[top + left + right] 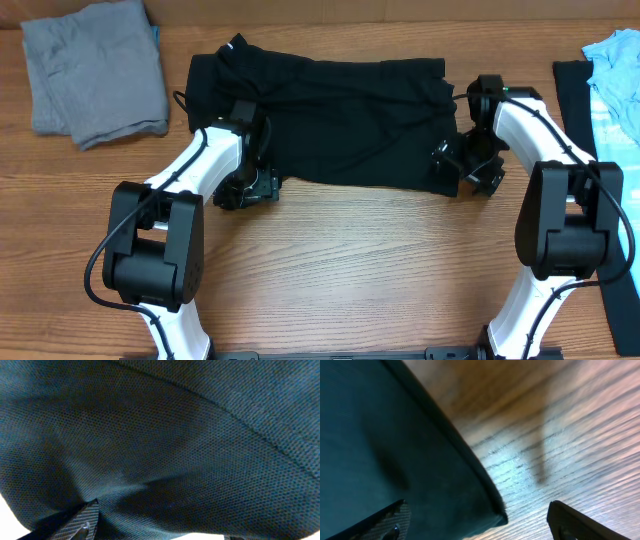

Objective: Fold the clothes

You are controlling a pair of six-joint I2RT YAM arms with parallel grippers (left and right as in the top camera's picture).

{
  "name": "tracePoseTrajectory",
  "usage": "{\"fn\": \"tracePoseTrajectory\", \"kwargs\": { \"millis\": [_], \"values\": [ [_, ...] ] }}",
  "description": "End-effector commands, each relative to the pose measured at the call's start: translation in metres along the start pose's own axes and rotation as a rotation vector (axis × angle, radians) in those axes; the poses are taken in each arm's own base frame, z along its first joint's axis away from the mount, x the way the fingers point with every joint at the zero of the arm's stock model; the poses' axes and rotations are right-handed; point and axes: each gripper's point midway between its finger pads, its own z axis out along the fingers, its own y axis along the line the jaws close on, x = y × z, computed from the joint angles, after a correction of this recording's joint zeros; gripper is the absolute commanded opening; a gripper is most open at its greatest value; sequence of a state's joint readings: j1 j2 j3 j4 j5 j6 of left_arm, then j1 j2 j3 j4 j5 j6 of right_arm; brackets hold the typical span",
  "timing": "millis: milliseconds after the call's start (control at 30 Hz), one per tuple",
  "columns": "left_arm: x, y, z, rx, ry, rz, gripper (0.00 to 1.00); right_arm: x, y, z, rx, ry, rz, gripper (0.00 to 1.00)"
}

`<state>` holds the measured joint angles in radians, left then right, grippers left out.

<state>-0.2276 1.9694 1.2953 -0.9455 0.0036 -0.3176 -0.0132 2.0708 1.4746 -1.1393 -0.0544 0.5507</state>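
Right gripper (477,510) gapes around a corner of the black T-shirt (340,120), left gripper (255,186) too smothered to tell; either may pinch extra layers

the t-shirt (340,120) is spread across the upper middle of the table (350,280). the left gripper (245,188) is set at its lower left edge, the right gripper (462,170) at its lower right corner. a folded garment (95,75) lies upper left, and piled garments (612,90) are found at the right edge.
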Motion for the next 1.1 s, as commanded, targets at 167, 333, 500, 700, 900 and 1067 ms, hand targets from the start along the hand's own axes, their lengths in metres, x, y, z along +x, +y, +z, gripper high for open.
{"fn": "tracePoseTrajectory", "kwargs": {
  "millis": [167,333,500,700,900,1067],
  "values": [
    [0.003,0.003,0.005,-0.014,0.007,0.012,0.77,0.020,-0.009,0.018,-0.002,0.046,0.054,0.85],
    [0.003,0.003,0.005,-0.015,0.008,0.012,0.59,0.023,-0.012,0.024,0.004,0.054,0.072,0.58],
    [0.015,0.006,0.004,-0.030,0.059,0.000,0.13,0.027,-0.016,0.024,0.020,0.066,0.103,0.17],
    [0.043,0.014,-0.006,-0.064,0.169,-0.053,0.04,0.035,-0.023,0.018,0.048,0.089,0.145,0.04],
    [0.066,0.013,-0.042,-0.068,0.182,-0.067,0.04,0.041,-0.045,-0.016,0.120,0.018,0.197,0.04],
    [0.080,0.010,-0.083,-0.041,0.100,-0.078,0.04,0.052,-0.049,-0.046,0.105,-0.026,0.200,0.04]
  ]
}}
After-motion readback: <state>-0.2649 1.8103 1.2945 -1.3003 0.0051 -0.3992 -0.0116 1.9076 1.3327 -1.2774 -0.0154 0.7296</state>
